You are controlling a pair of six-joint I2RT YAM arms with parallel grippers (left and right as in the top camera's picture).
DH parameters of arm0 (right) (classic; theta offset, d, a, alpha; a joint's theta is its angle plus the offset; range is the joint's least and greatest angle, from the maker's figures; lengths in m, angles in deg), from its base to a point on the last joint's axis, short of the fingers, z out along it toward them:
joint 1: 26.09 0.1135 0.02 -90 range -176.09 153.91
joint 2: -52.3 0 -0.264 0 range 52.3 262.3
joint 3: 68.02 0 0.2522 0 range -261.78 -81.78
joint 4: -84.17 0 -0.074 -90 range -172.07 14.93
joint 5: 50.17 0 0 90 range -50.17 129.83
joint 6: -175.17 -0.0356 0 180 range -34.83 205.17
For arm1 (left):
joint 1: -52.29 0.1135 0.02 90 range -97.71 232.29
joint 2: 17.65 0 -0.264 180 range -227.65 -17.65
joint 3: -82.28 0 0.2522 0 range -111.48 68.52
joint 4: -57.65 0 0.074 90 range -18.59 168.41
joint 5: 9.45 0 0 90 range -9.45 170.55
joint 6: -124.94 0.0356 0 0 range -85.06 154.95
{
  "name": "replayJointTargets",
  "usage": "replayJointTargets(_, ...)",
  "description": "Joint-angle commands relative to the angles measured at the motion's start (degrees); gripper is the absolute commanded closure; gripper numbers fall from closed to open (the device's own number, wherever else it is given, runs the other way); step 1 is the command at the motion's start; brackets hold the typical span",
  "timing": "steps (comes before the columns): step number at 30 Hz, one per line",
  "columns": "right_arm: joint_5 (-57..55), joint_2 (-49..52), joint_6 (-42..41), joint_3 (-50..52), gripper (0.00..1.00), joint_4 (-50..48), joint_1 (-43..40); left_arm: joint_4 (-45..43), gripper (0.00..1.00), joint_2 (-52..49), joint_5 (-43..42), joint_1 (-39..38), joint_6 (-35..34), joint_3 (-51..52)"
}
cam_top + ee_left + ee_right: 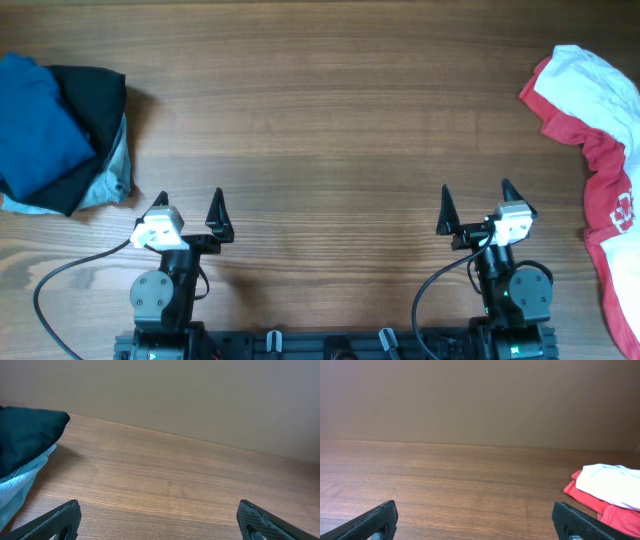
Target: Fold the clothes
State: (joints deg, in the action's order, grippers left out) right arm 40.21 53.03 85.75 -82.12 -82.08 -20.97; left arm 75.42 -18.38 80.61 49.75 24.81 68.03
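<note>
The clothes lie crumpled at the table's right edge: a white garment on top of a red one with white print. The right wrist view shows the white cloth over the red cloth at the far right. My right gripper stands open near the front edge, well left of that heap, with only bare wood between its fingers. My left gripper is open too, at the front left, and holds nothing.
A pile of other garments sits at the far left: a blue one, a black one and a light blue one. The left wrist view shows its dark cloth. A wooden tabletop stretches between the two heaps.
</note>
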Motion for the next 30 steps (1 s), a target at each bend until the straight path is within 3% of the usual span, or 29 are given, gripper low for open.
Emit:
replayJointTargets(1,1.18,-0.48,0.66,0.04,0.00,-0.24,0.28,0.33,0.00,0.57,-1.11,-0.24,0.70,0.17)
replayJointTargets(11,1.31,-0.46,-2.43,-0.85,0.00,1.44,0.28,-0.61,0.00,0.57,-2.89,-0.24,0.63,0.07)
replayJointTargets(18,-0.57,1.90,-2.23,-7.63,0.00,8.94,0.28,5.99,0.00,-3.87,-2.86,-0.24,0.50,-6.67)
replayJointTargets(26,-2.36,14.86,-2.14,-18.82,0.00,16.74,0.26,11.87,0.00,-18.95,-3.69,-0.24,0.48,-19.28)
replayJointTargets(30,-2.32,27.19,-2.19,-29.70,0.00,24.81,0.26,20.24,0.00,-30.38,-4.31,-0.24,0.48,-29.88)
